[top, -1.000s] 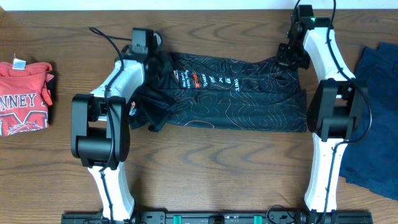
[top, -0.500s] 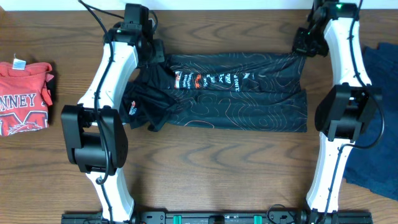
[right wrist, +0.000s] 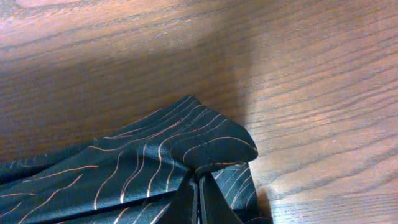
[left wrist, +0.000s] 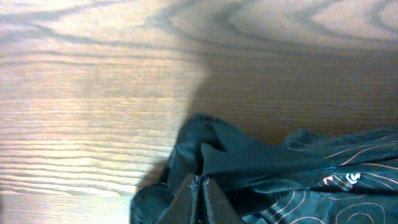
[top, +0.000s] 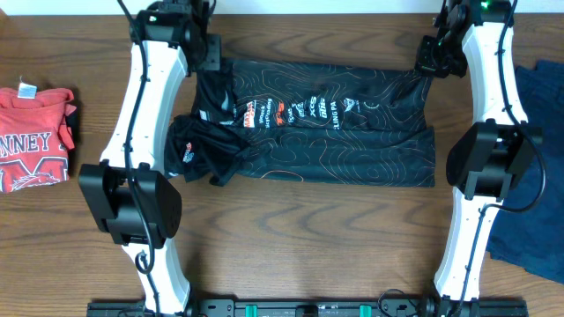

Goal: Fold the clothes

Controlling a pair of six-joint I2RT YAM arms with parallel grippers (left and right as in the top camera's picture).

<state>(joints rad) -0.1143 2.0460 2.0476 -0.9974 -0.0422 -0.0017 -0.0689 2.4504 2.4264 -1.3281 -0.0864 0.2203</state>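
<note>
A brown wooden table (top: 291, 246) fills the scene, its grain running side to side. The left gripper (left wrist: 199, 185), at about 11 o'clock on the table, has its jaws pressed together on a bunched corner of the black cycling jersey (top: 335, 132). The right gripper (right wrist: 198, 186), at about 1 o'clock, is likewise clamped on the opposite far corner, a peak of cloth rising from its tips.

Over the last second both arms have reached away toward 12 o'clock, drawing the jersey's far edge with them. The cloth now lies wider and flatter between them, and the row of small logos shows plainly. This looks like a spreading step: the body is nearly flat for a fold. One sleeve (top: 198, 154) lies crumpled at the jersey's 9 o'clock side and likely needs smoothing first.

Further out, a folded red T-shirt (top: 35, 141) sits at 9 o'clock and a blue garment (top: 538, 150) lies at 3 o'clock, both well apart from the jersey.
</note>
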